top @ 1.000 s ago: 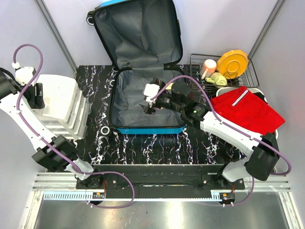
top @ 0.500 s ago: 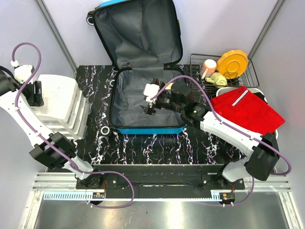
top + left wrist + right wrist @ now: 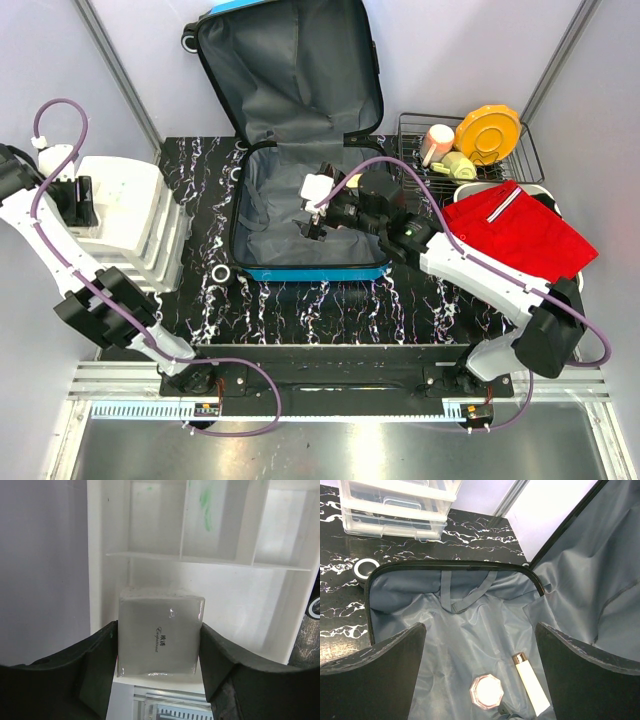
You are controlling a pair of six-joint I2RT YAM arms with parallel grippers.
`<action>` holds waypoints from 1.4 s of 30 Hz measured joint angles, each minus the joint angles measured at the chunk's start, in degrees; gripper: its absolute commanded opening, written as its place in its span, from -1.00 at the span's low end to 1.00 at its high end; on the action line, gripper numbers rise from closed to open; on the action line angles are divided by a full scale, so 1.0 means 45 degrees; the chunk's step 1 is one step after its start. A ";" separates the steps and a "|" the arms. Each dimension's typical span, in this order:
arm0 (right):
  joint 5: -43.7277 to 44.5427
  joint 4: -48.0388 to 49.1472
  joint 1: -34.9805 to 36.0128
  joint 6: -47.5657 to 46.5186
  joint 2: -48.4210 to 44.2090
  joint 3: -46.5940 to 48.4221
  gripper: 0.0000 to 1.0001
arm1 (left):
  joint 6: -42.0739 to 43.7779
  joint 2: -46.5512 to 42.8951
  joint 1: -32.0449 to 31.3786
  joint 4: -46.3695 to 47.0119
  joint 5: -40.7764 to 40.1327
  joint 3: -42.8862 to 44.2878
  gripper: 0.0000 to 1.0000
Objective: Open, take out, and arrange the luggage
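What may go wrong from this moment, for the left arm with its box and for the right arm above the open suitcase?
1. The left gripper grips the translucent box only by its sides over the white organiser; it might slip or land on a divider.
2. The right gripper hangs open over the suitcase. The octagonal jar and tube lie close, so closing could push one away.

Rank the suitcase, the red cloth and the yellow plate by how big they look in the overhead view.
1. suitcase, by far the largest, lying open
2. red cloth
3. yellow plate, clearly smallest
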 measured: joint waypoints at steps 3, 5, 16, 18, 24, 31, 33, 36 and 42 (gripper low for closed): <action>0.0034 -0.0063 -0.0019 0.0087 0.0073 0.0078 0.99 | -0.0005 0.0058 0.0000 0.0039 0.0000 0.0000 0.82; 0.0049 -0.0291 -0.0097 0.0262 0.0141 0.0228 0.99 | -0.0112 0.0034 -0.0015 0.0078 0.0039 0.0005 0.98; 0.0495 -0.3784 -0.2084 0.2472 0.1491 0.2429 0.99 | -0.0219 -0.0578 -0.0321 -0.0044 0.0063 0.0889 0.98; 0.0724 -0.4886 -0.2487 0.2759 0.1783 0.2822 0.99 | -0.0238 -0.1132 -0.0792 -0.0097 0.0102 0.0903 0.98; 0.1001 -0.7436 -0.3201 0.3264 0.2778 0.3065 0.97 | -0.0389 -0.3104 -0.2676 -0.0141 0.0772 0.0534 0.98; 0.0976 -0.8675 -0.3351 0.3327 0.5289 0.4017 0.99 | -0.1268 -0.4167 -0.3949 -0.0214 0.2210 -0.0928 0.98; 0.0976 -0.8757 -0.3351 0.3279 0.6290 0.4711 0.99 | -0.1491 -0.4167 -0.3988 -0.0214 0.2555 -0.1375 0.98; 0.0976 -0.8884 -0.3351 0.3099 0.7572 0.5829 0.99 | -0.1787 -0.4197 -0.3988 -0.0257 0.2987 -0.2030 0.98; 0.1088 -0.8888 -0.3351 0.2375 0.9534 0.7679 0.99 | -0.2157 -0.4643 -0.3993 -0.0248 0.3429 -0.2909 0.98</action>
